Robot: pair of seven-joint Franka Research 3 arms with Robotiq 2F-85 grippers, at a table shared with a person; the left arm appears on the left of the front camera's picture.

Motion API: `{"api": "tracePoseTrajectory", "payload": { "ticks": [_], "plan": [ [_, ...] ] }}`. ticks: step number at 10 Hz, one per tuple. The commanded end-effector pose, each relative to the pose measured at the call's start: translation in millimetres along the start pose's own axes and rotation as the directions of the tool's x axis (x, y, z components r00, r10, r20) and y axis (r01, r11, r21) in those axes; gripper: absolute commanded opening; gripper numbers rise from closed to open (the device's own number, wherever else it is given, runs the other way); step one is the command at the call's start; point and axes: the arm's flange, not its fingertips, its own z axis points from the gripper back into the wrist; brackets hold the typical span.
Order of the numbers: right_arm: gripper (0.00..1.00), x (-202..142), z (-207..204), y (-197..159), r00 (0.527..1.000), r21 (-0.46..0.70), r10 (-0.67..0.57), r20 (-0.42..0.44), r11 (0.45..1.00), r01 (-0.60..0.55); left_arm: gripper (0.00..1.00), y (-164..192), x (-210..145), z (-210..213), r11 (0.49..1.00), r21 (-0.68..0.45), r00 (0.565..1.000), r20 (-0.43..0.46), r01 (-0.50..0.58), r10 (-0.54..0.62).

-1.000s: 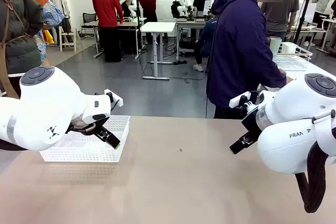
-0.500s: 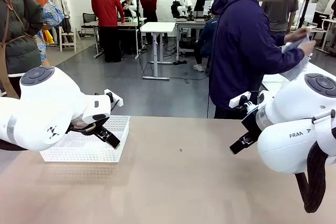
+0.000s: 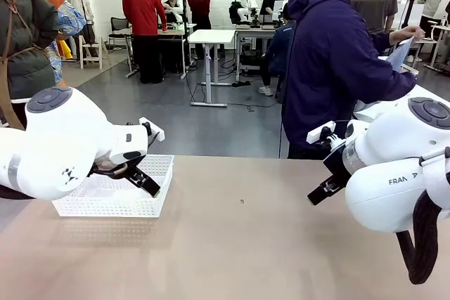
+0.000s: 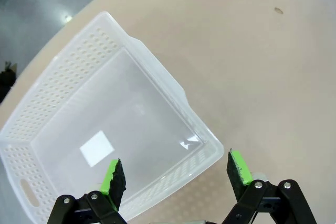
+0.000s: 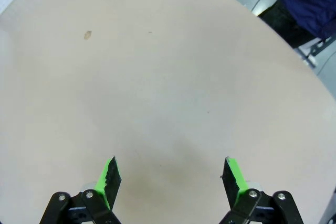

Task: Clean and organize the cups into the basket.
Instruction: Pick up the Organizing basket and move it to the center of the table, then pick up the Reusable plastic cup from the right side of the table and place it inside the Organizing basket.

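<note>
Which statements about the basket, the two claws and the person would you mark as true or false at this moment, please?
1. The white basket is empty. True.
2. The left claw is shut on a brown cup. False: it is open and holds nothing, hanging above the white basket's corner.
3. The right claw is open above bare tabletop. True.
4. The person is lowering a cup into the white basket. False: the person stands at the far side, with a hand raised off towards the robot's right, far from the white basket.
5. The white basket sits on the robot's left part of the tabletop. True.
</note>
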Motion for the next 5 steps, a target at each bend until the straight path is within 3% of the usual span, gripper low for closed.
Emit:
{"api": "tracePoseTrajectory", "payload": {
  "ticks": [1,3,5],
  "plan": [
    [1.0,-19.4,61.2,25.2,1.0,-0.079,0.009,0.016,0.997,-0.008,1.0,-4.7,-15.9,74.7,0.997,0.059,0.999,-0.013,0.048,-0.047],
    [1.0,-57.3,127.8,48.1,0.999,-0.162,0.009,0.03,0.987,-0.004,1.0,-12.9,-46.9,146.1,0.987,0.065,0.988,-0.056,0.147,-0.144],
    [1.0,-94.2,158.5,69.1,1.0,-0.197,0.011,0.018,0.98,-0.007,1.0,-25.5,-76.3,177.7,0.979,0.016,0.977,-0.063,0.205,-0.204]
  ]
}}
